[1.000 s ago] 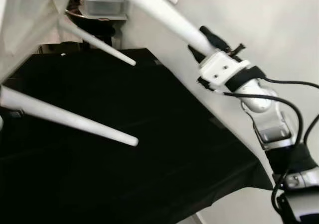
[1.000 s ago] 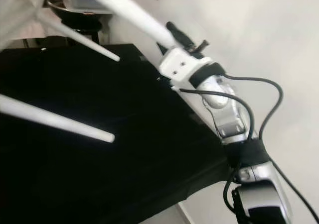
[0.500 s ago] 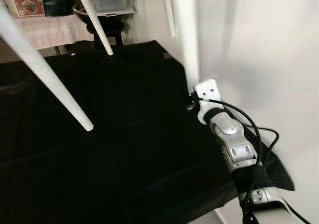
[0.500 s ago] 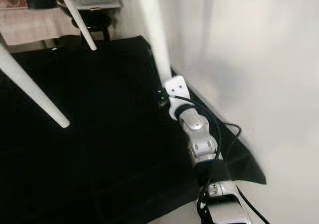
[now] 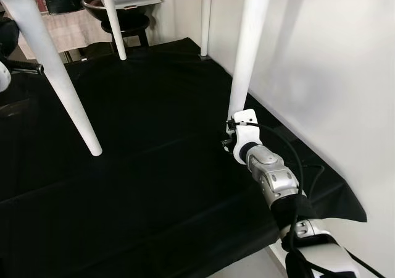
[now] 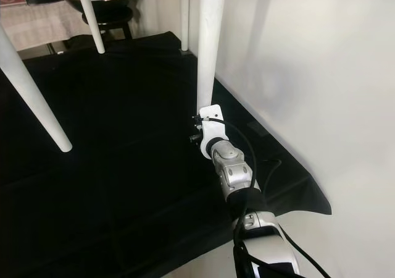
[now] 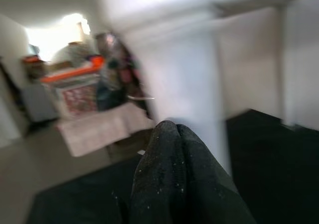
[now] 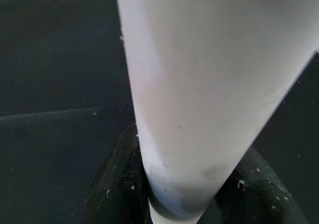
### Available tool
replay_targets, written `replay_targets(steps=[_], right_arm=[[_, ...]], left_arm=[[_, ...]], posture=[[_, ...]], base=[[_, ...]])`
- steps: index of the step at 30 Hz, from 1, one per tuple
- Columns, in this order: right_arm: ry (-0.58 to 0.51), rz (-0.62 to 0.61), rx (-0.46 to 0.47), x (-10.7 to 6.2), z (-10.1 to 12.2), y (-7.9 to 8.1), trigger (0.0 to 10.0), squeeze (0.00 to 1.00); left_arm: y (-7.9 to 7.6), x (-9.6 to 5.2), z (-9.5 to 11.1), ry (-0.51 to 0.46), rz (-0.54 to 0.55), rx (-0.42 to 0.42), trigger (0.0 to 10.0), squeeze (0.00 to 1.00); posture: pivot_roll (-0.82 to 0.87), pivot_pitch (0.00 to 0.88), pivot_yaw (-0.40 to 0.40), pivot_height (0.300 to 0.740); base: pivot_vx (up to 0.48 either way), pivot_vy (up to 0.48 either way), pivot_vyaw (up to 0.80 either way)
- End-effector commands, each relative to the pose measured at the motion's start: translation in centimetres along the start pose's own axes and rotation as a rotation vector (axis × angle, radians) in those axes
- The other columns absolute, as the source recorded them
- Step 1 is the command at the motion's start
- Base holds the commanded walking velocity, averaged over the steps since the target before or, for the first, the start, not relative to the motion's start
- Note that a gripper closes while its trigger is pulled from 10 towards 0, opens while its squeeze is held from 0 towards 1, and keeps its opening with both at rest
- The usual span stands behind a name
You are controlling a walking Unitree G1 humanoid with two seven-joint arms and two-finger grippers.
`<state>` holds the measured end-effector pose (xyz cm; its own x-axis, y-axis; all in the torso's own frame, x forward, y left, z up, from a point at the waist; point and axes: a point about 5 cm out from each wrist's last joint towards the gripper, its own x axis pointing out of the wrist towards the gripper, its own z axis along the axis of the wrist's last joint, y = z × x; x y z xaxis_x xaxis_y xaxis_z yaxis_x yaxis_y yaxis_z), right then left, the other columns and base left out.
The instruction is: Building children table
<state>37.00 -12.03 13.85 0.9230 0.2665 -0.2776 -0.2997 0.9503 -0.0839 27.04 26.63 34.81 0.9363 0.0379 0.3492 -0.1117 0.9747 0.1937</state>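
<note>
I am seeing white table legs [image 5: 250, 43] in the upper part of the frame, standing over a plain black cloth [image 5: 136, 185]. My silver right arm [image 5: 274, 179] is showing at lower right, beside a white wall [image 5: 333, 62].

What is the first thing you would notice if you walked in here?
The white table legs standing tall on the black cloth catch the eye first. Next comes the right gripper, low on the cloth beside the pale wall, closed around the bottom of the nearest leg. Behind the table stands a dark stool.
</note>
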Motion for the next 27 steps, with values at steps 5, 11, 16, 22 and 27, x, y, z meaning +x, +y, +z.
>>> replay_targets(steps=[5, 11, 16, 22, 27], right_arm=[[0.053, 0.115, 0.002, -0.1, 0.4, 1.9, 10.0, 0.9], [-0.006, 0.123, 0.041, -1.5, 0.5, 1.5, 10.0, 1.0], [-0.017, 0.12, 0.045, -3.8, -0.9, 0.9, 10.0, 1.0], [-0.123, 0.103, -0.031, -7.1, -1.4, 0.1, 10.0, 1.0], [-0.276, 0.093, -0.045, -8.6, -0.6, 0.1, 10.0, 1.0]], left_arm=[[-4.4, -1.4, -2.6, 0.077, -0.171, -0.041, 10.0, 0.0], [-6.4, -3.0, -4.7, 0.136, -0.196, -0.042, 10.0, 0.0], [-7.8, -4.4, -6.2, 0.188, -0.188, -0.089, 10.0, 0.0], [-8.6, -6.0, -8.1, 0.238, -0.142, -0.056, 10.0, 0.0], [-8.3, -7.3, -9.6, 0.288, -0.07, -0.015, 10.0, 0.0]], posture=[[-0.02, 0.065, -0.039, 0.74], [-0.04, 0.059, -0.041, 0.74], [-0.05, 0.056, -0.045, 0.74], [-0.08, 0.059, -0.048, 0.74], [-0.08, 0.052, -0.049, 0.74]], base=[[0.0, 0.0, 0.0], [0.0, 0.0, 0.0], [0.0, 0.0, 0.0], [0.0, 0.0, 0.0], [0.0, 0.0, 0.0]])
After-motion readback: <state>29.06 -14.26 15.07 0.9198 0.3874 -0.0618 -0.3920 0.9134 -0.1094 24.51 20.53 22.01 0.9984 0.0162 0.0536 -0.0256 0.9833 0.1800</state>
